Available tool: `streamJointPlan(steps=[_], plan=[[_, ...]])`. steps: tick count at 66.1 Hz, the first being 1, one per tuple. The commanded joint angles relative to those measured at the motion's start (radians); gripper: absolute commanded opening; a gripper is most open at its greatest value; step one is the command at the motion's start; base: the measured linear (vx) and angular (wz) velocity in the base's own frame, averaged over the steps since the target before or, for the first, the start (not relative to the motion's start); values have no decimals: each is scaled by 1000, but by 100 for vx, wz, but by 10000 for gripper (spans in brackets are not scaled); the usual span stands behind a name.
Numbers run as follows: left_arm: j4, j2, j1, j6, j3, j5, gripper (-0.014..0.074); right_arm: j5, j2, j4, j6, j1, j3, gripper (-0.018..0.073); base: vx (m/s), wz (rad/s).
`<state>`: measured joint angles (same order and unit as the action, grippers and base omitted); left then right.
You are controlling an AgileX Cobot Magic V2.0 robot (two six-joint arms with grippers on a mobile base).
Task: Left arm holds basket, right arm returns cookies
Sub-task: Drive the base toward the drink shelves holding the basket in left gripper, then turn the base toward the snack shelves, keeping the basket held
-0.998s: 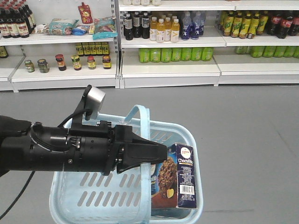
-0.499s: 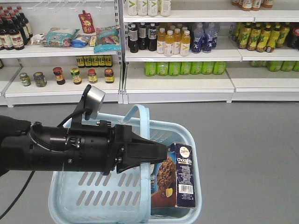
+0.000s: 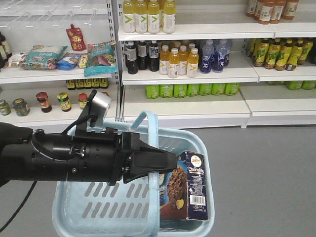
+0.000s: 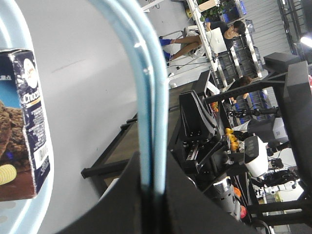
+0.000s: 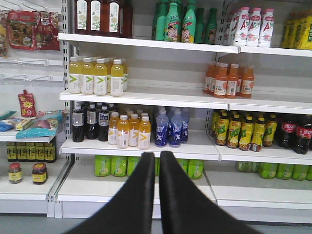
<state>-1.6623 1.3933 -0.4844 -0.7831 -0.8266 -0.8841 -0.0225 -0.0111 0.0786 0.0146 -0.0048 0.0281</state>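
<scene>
My left gripper (image 4: 152, 191) is clamped around the hoop handle (image 4: 146, 73) of the basket (image 3: 106, 210), and the smooth light-blue bar runs up between its two black fingers. Behind it my left arm (image 3: 64, 160) lies level, reaching in from the left edge and across the basket. It is a long black cylinder with cables and a small silver camera block (image 3: 101, 105) on top. The basket is pale blue plastic with slotted walls. The cookies (image 3: 190, 191) stand upright inside it at its right side, a tall navy cardboard box with a cookie picture and a white barcode. My right gripper (image 5: 157, 161) points at store shelves (image 5: 146, 96) of bottled drinks (image 5: 129, 131), its tapered matte-black fingers pressed together with nothing between them.
</scene>
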Motion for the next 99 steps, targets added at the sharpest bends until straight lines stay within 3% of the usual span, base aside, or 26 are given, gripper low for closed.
streamJointPlan(steps=[1, 44, 99], plan=[[-83, -33, -4, -12, -40, -49, -3, 72, -13, 6, -2, -5, 18, -3, 44, -6], [-83, -33, -4, -12, -40, -49, -3, 72, -13, 6, -2, -5, 18, -3, 42, -9], [-83, -33, -3, -12, -40, -47, -3, 72, -13, 6, -2, -5, 18, -3, 28, -80]])
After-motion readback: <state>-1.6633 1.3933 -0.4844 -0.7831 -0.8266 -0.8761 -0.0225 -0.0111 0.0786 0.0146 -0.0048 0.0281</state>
